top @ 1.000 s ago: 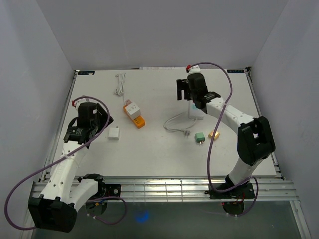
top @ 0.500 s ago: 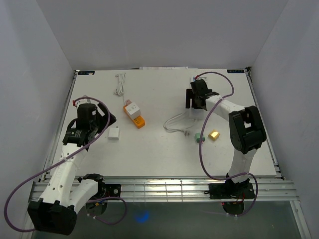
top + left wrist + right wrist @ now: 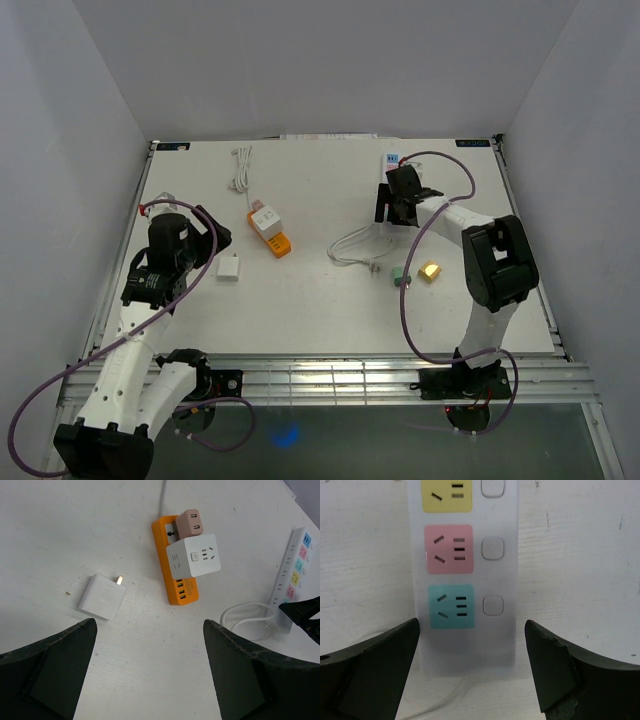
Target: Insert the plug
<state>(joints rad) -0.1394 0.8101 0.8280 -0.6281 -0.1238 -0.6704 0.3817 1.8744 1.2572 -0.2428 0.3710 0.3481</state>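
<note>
A white plug (image 3: 102, 597) with brass prongs lies flat on the table, also in the top view (image 3: 229, 269). My left gripper (image 3: 149, 622) hovers open and empty just near-side of it (image 3: 210, 243). An orange power strip (image 3: 182, 587) carries a white cube adapter (image 3: 195, 555) and a pink plug (image 3: 187, 522). My right gripper (image 3: 471, 622) is open, its fingers straddling the near end of the white power strip (image 3: 500, 645), below the teal socket (image 3: 451, 606) and pink socket (image 3: 449, 549). It holds nothing.
A green plug (image 3: 400, 276) and a yellow plug (image 3: 430, 271) lie near the right arm. The white strip's cable (image 3: 350, 248) loops on the table between them and the orange strip. A coiled white cord (image 3: 240, 168) lies at the back left.
My left gripper opened wide and drew back slightly toward the near left. My right gripper dropped low over the near end of the white strip.
</note>
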